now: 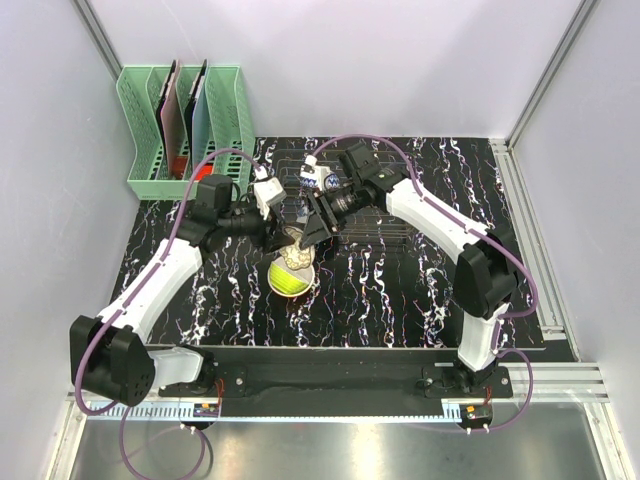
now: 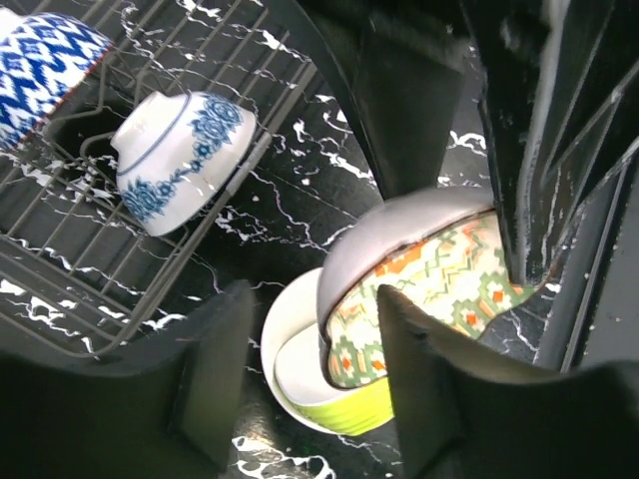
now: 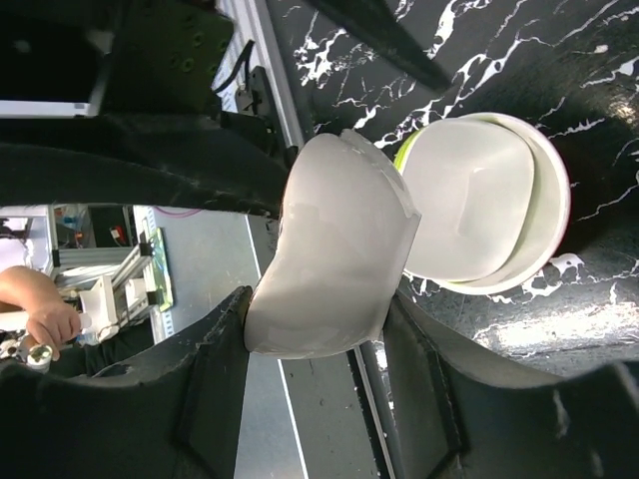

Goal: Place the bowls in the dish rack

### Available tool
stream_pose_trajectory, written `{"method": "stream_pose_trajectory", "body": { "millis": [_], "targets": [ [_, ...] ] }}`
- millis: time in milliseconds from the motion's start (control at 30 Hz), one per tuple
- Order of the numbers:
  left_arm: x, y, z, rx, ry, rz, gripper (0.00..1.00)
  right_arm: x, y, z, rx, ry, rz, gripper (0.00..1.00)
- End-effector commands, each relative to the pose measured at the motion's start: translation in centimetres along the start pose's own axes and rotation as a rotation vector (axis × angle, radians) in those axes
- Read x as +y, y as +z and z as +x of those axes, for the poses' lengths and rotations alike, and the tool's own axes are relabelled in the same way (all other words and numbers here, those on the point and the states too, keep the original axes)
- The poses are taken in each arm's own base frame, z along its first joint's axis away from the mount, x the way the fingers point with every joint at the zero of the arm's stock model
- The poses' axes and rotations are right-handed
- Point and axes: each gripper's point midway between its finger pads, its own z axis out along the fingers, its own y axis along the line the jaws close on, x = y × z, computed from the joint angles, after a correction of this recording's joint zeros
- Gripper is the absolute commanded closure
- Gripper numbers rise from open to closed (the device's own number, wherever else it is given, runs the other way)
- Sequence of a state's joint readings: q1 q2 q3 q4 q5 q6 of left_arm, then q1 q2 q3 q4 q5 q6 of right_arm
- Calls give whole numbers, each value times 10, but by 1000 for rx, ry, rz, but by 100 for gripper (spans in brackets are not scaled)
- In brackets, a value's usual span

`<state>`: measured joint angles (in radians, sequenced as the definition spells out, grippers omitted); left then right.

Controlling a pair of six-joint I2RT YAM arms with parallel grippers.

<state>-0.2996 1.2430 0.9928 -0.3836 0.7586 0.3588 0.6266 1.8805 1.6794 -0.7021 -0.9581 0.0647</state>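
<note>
We note the patterned bowl (image 2: 429, 284). It is plain white outside, with orange and green zigzag bands inside. It hangs tilted, mouth turned sideways. Right under it the lime green bowl (image 2: 344, 411) lies tipped inside a larger white bowl on the black marbled surface (image 1: 400, 300); its inside is white. In the left wrist view the patterned bowl's lower rim overlaps the mouth of the lime green bowl. We cannot tell whether the two touch.

The dish rack (image 2: 90, 269), thin dark wire, lies just beyond these bowls, toward the far side of the surface. Two bowls are in it. A white bowl with blue flowers (image 2: 180, 160) is tipped on its side by the rack's near edge. A blue-and-white zigzag bowl (image 2: 45, 60) sits further in, cut off by the frame. A mint-green slotted holder (image 1: 150, 130) stands at the far left corner, well apart from the rack, with flat boards upright in it.

Both arms crowd in over the lime green bowl. From the left wrist camera, the right arm's dark fingers and the held bowl block most of the view to the right.

The right end effector (image 3: 319, 299) is closed on the patterned bowl, which fills the space between its fingers. The left end effector (image 2: 312, 299) is spread wide with nothing in its grip. It hovers just beside, and the lime green bowl and the patterned bowl's lower edge show in its gap.
</note>
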Motion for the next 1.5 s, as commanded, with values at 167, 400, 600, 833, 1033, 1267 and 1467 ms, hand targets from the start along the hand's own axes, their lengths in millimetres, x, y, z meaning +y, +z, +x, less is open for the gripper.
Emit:
{"method": "stream_pose_trajectory", "body": {
  "millis": [167,400,600,833,1033,1267,1467],
  "targets": [
    [42,-40,-29,-110,26,-148,1,-17,-15,-19,-74,-101,229,100],
    [57,-62,6,-36,-11,-199,1,-57,-70,-56,-176,-247,661,100],
    [46,-57,28,16,-38,-144,1,-55,-96,-72,-218,-311,772,100],
    [32,-43,46,80,-59,-68,1,-79,-133,-89,-230,-375,1021,100],
    [14,-10,76,204,-101,11,1,-123,-162,-98,-192,-433,1303,100],
    [16,12,79,260,-223,52,1,-165,-173,-97,-101,-508,1468,100],
    [18,12,71,272,-116,81,1,-192,-177,-97,-28,-554,1477,100]
  ]
}}
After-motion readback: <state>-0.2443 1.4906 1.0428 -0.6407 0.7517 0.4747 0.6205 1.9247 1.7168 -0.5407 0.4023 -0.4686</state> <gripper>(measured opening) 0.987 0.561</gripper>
